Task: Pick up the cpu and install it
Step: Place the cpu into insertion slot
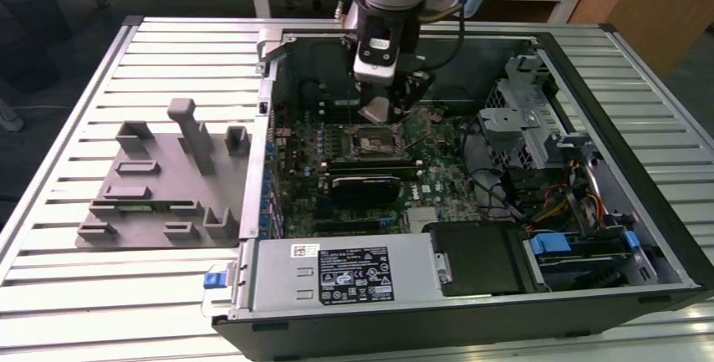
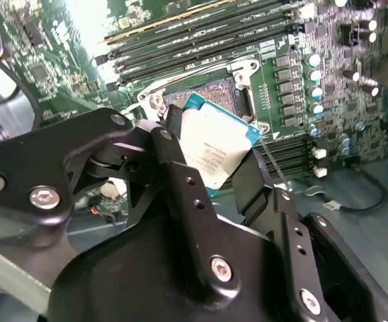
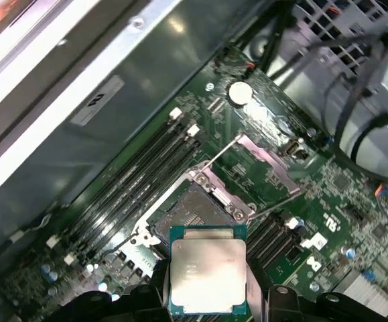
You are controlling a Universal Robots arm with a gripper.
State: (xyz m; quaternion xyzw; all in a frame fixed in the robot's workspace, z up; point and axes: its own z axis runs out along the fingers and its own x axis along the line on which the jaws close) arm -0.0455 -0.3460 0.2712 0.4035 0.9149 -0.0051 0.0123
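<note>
So here's the count: one arm, one gripper (image 1: 385, 99) with two black fingers (image 2: 180, 171), one cpu (image 2: 217, 144), and one bare socket (image 3: 192, 213) on the motherboard (image 3: 328, 201). The fingers are closed in on the cpu, pinching it by two opposite edges, with only the chip's width between them. The chip is a flat square with a silvery metal top plate, some faint print in the middle and a thin green-teal rim around it. In the first wrist view the cpu (image 3: 208, 272) hangs just beside the near edge of the socket, up off the board and not seated. The socket's pin field is uncovered and its metal frame and thin wire levers are swung up out of the way. Long memory slots (image 2: 200, 37) run along both sides of the socket, and there's a single coin cell (image 3: 240, 92) further along the board. In the exterior view the arm reaches down into the one open PC case (image 1: 446, 333) lying on a slatted metal worktop (image 1: 67, 278). On the exterior view's left, well apart from the cpu, sits one grey plastic holder tray (image 1: 156, 186).
</note>
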